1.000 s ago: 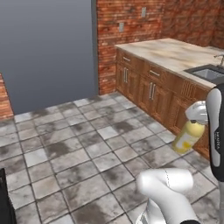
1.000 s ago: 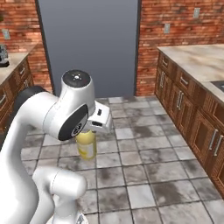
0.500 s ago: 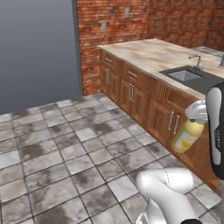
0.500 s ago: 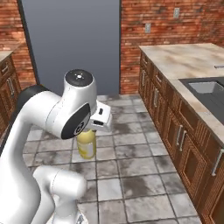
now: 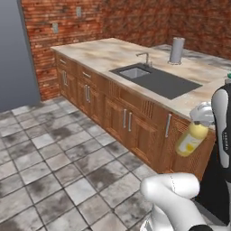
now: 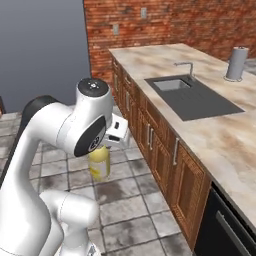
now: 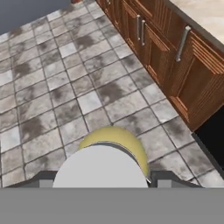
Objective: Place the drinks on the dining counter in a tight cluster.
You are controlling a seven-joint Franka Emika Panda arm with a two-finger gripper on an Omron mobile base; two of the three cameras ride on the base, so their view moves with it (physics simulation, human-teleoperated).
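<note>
My gripper (image 5: 200,125) is shut on a stubby yellow juice bottle (image 5: 191,140) with a pale cap, held by its top above the floor, beside the cabinet fronts. From the right base view the bottle (image 6: 99,163) hangs under the hand, with the gripper (image 6: 103,148) around its cap. In the hand view the pale cap and yellow shoulder (image 7: 117,136) sit between my fingertips (image 7: 169,177), and the gripper (image 7: 104,179) points down at the tiles. The other drinks and the dining counter are out of view.
A beige stone counter (image 5: 108,52) on wooden cabinets runs along the right, with a sink (image 5: 135,72), a faucet (image 5: 145,57) and a grey upright roll (image 5: 177,49). A dark appliance front (image 6: 225,225) is at its near end. Tiled floor (image 5: 54,162) lies open to the left, by a grey door (image 5: 13,58).
The whole scene has shifted left as the base moves: the grey door slid toward the left edge and the sink counter came into view. The bottle stays in my gripper.
</note>
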